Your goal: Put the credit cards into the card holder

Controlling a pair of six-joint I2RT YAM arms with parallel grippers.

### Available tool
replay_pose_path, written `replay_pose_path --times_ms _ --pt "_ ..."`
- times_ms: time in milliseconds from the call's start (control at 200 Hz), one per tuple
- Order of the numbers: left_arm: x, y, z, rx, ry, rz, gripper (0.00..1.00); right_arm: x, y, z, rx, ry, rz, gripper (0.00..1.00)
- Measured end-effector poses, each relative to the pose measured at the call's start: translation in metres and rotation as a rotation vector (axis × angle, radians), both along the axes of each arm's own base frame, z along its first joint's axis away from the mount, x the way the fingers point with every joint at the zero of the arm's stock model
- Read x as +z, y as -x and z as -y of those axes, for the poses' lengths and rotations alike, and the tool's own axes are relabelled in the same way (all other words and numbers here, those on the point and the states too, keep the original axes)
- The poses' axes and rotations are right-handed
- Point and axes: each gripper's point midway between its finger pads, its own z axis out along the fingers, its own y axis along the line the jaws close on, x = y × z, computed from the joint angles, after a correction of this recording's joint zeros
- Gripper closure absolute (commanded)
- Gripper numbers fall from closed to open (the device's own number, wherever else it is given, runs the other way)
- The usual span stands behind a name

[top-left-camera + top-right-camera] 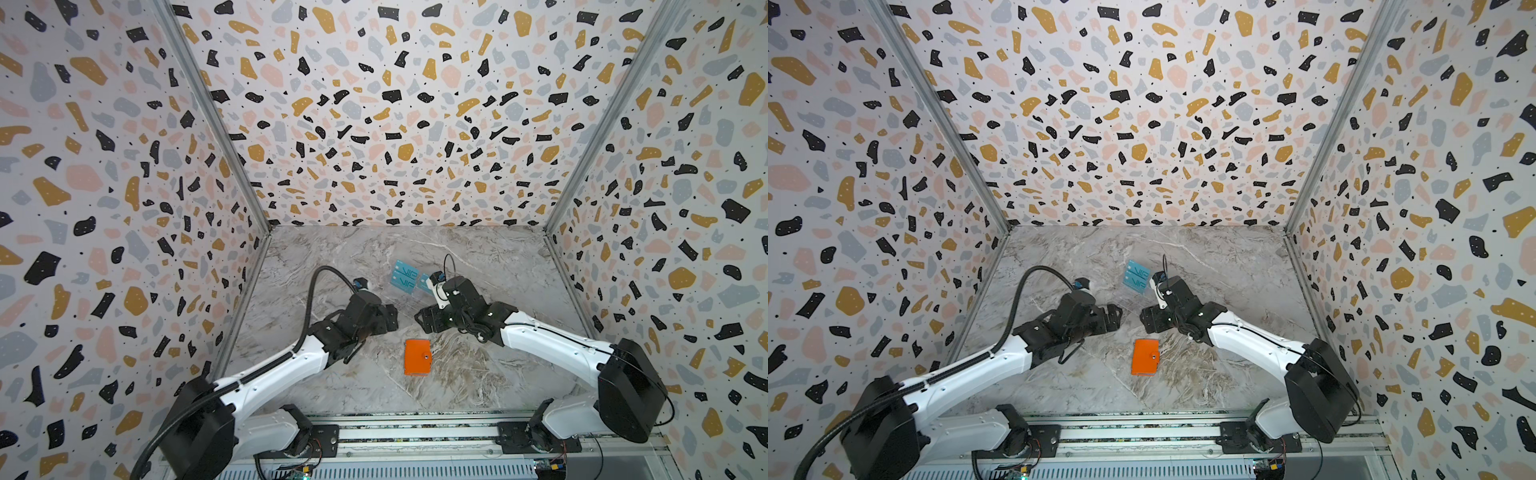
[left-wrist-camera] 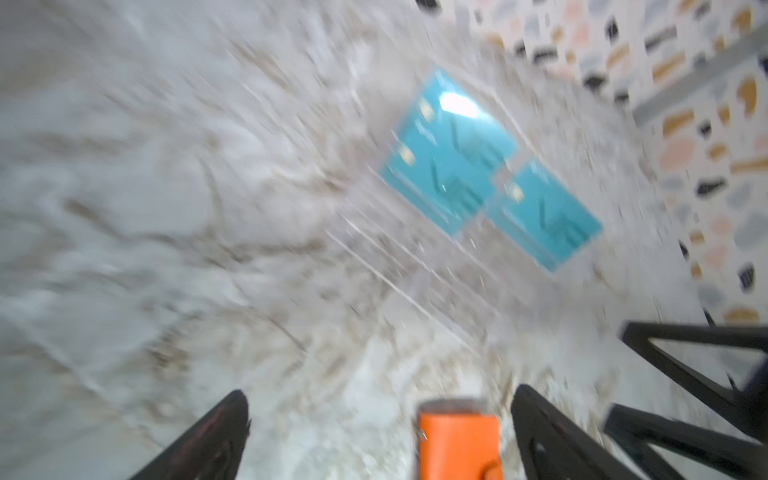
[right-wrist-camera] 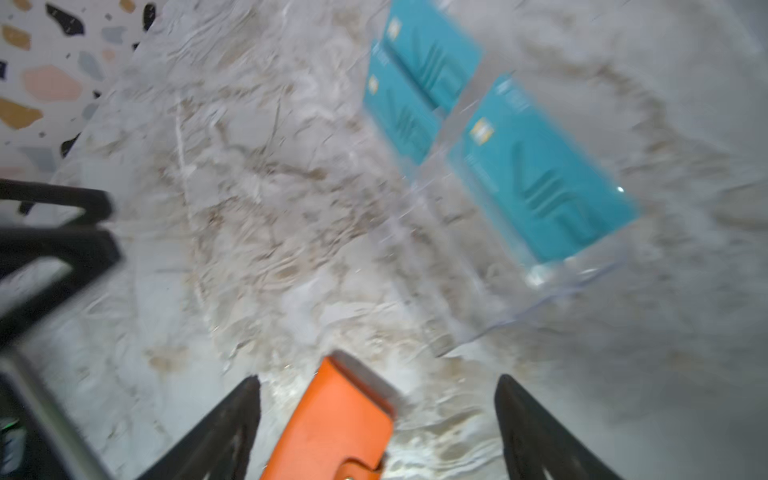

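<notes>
The card holder (image 1: 417,356) (image 1: 1145,356) is a shut orange wallet with a snap tab, lying flat on the marble table. Three teal credit cards (image 1: 403,277) (image 1: 1136,275) with "VIP" lettering stand in a clear rack behind it. My left gripper (image 1: 390,318) (image 2: 380,411) and right gripper (image 1: 424,320) (image 3: 378,392) face each other above the table, between the cards and the card holder. Both are open and hold nothing. Both wrist views are blurred. Each shows the card holder (image 2: 457,444) (image 3: 332,432) low between the fingers, untouched, and the credit cards (image 2: 449,166) (image 3: 540,178) beyond.
The clear acrylic rack (image 3: 561,286) (image 2: 415,291) holding the cards is hard to see against the marble. Terrazzo-patterned walls (image 1: 124,249) close in the table on three sides. The arm bases sit on a metal rail (image 1: 415,440) along the front edge.
</notes>
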Motion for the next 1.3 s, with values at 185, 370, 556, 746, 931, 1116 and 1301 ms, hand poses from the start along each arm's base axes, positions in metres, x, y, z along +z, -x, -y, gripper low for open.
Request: replay_pose_path --times_ms 185,370,556,746,931,1116,1301 --pt "0.051 -0.008 -0.086 0.221 -0.131 0.295 0.00 0.061 -0.032 0.078 -0.179 -0.006 0.392 0.01" --pt "0.026 0.010 -0.142 0.341 -0.333 0.412 0.00 0.039 -0.033 0.159 -0.357 0.063 0.568 0.01" --pt "-0.020 0.011 -0.177 0.430 -0.516 0.377 0.00 -0.002 -0.030 0.215 -0.499 0.122 0.590 0.01" --pt "-0.051 0.009 -0.197 0.462 -0.590 0.343 0.00 -0.033 -0.037 0.233 -0.525 0.178 0.578 0.01" --pt "-0.050 -0.011 -0.199 0.473 -0.608 0.367 0.00 -0.042 -0.047 0.248 -0.549 0.178 0.587 0.01" --pt "-0.057 -0.023 -0.210 0.515 -0.601 0.398 0.00 -0.055 -0.057 0.251 -0.540 0.159 0.601 0.01" --pt "-0.051 -0.024 -0.216 0.545 -0.585 0.422 0.00 -0.063 -0.058 0.248 -0.517 0.157 0.572 0.01"
